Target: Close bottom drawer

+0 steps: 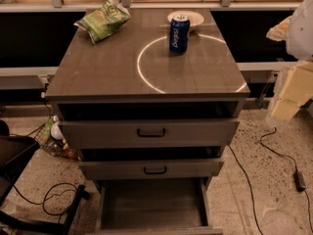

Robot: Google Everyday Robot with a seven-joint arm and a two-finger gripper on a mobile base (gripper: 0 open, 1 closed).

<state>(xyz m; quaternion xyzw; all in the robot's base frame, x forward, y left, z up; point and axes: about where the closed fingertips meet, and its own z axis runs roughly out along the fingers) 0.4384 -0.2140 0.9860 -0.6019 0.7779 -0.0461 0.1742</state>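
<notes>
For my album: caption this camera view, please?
Bottom drawer hangs open; Pepsi can and chip bag on top; robot's hand at right edge.

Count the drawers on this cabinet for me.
3. The top drawer and middle drawer stand slightly open; the bottom drawer is pulled far out toward the camera. None seems hidden. The gripper hangs at the right edge, away from them.

The bottom drawer (151, 202) has its front cut off at the near edge; the hand (289, 93) is partly cropped at the right.
</notes>
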